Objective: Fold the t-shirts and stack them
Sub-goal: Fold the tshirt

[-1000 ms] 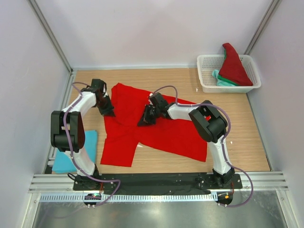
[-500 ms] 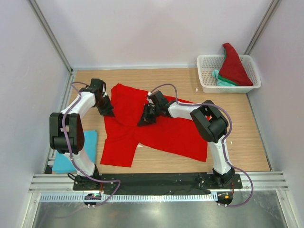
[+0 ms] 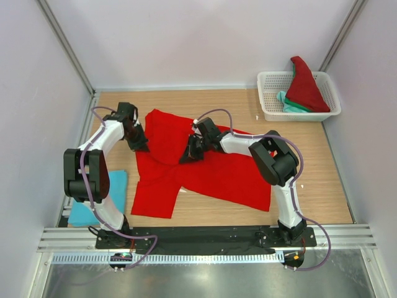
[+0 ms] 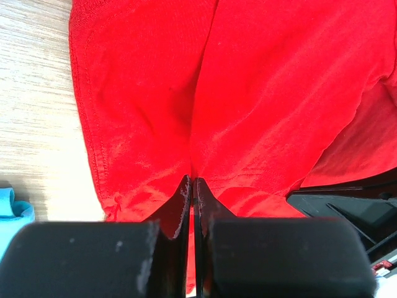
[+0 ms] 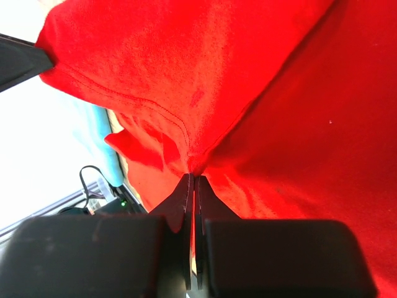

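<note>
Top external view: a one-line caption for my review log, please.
Left claw and right claw each pinch the red t-shirt spread on the table; more shirts sit in the white basket.

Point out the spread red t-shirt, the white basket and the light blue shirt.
red t-shirt (image 3: 214, 174): top external view, on its flat body.
white basket (image 3: 265, 99): top external view, on its left wall.
light blue shirt (image 3: 79, 214): top external view, on its near left corner.

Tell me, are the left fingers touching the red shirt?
Touching. The left wrist view shows the left fingers shut, with a fold of the red shirt pinched between their tips.
</note>
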Tool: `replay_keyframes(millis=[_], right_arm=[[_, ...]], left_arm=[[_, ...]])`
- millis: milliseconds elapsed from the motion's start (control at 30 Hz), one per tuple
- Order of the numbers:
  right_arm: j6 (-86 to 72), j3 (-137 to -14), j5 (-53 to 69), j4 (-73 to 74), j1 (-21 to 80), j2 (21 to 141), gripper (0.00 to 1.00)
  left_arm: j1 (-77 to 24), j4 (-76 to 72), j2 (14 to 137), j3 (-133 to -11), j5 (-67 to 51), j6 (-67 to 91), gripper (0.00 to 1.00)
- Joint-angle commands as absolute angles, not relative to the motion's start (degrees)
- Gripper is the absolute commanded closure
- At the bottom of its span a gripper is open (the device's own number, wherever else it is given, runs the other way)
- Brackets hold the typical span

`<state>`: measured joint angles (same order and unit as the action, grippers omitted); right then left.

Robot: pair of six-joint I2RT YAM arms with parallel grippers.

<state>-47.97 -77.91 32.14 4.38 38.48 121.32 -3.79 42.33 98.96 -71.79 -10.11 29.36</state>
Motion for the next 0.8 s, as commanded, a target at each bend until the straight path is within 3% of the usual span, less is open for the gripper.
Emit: replay_keyframes(millis=[0,667,767], right_arm=[[-49.0,-78.0,34.4,2.5,38.1,118.5,0.99],[-44.5,-77.5,38.0,9.0,38.1,118.3,0.98],[-42.3,-78.7,37.3,13.9,38.0,118.1,0.88]], left_arm=[[-3.9,43.1,96.1,-71.1,-10.0,28.7,1.00],[-3.9,42.8,95.8,-66.7,-8.3,29.4,1.00],[-3.9,43.2,94.8,-65.6,-8.3,29.8,0.94]])
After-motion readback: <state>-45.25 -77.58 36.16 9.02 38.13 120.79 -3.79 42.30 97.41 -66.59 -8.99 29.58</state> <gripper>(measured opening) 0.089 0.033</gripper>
